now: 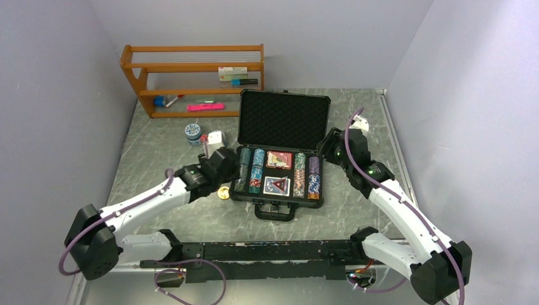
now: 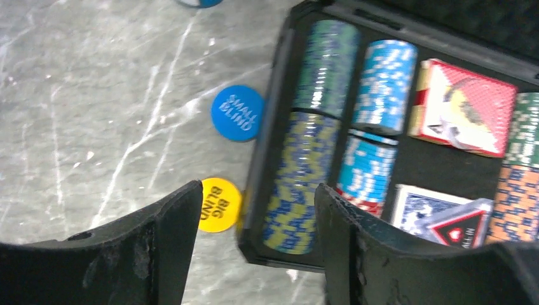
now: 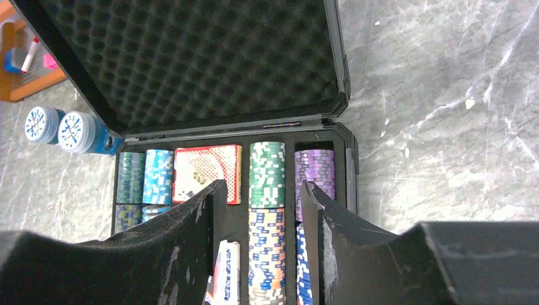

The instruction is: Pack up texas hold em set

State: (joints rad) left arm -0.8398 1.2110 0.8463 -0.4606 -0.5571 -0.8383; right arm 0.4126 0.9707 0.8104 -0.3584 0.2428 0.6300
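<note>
The left gripper, jaws half spread and empty, hovers astride the left wall of the open black briefcase. The yellow button lies on the table by its outer finger, just beside the case, with the blue button a little ahead and a yellow-blue chip stack inside the case between the fingers. The right gripper, likewise half spread and empty, hangs over the case's right side, with the green chip stack in its gap, the purple stack past one finger and the red deck past the other.

A robotics lab booth: bare pale walls box in a marbled table (left arm and right arm bolted at its edge).
</note>
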